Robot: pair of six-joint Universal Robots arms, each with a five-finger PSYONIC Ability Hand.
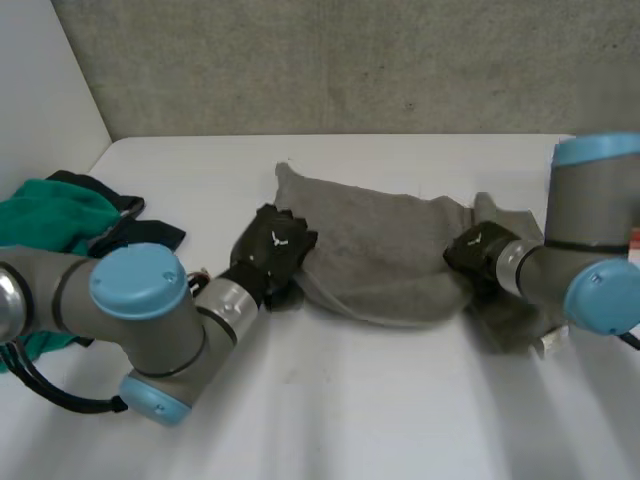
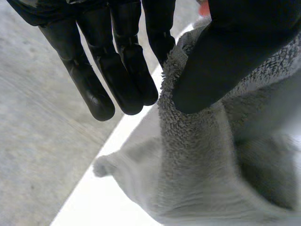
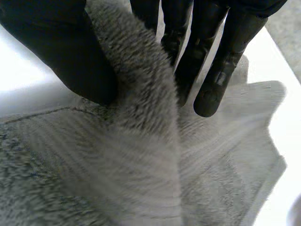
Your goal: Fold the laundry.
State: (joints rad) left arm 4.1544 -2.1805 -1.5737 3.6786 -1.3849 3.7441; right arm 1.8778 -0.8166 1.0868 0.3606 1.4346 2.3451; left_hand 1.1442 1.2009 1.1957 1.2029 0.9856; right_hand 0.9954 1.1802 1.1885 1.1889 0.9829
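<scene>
A grey towel [image 1: 385, 255] lies bunched across the middle of the white table [image 1: 340, 410]. My left hand [image 1: 272, 250] is at the towel's left edge. In the left wrist view its thumb [image 2: 225, 61] pinches the towel's edge [image 2: 188, 136] against the fingers [image 2: 117, 70]. My right hand [image 1: 478, 255] is at the towel's right end. In the right wrist view a raised fold of the towel [image 3: 141, 108] runs between its thumb [image 3: 61, 52] and its fingers [image 3: 207, 70], which pinch it.
A heap of green and dark cloth [image 1: 60, 225] lies at the table's left side, behind my left arm [image 1: 140, 330]. A loose part of the grey towel [image 1: 520, 320] trails under my right arm [image 1: 590, 250]. A grey wall stands behind the table.
</scene>
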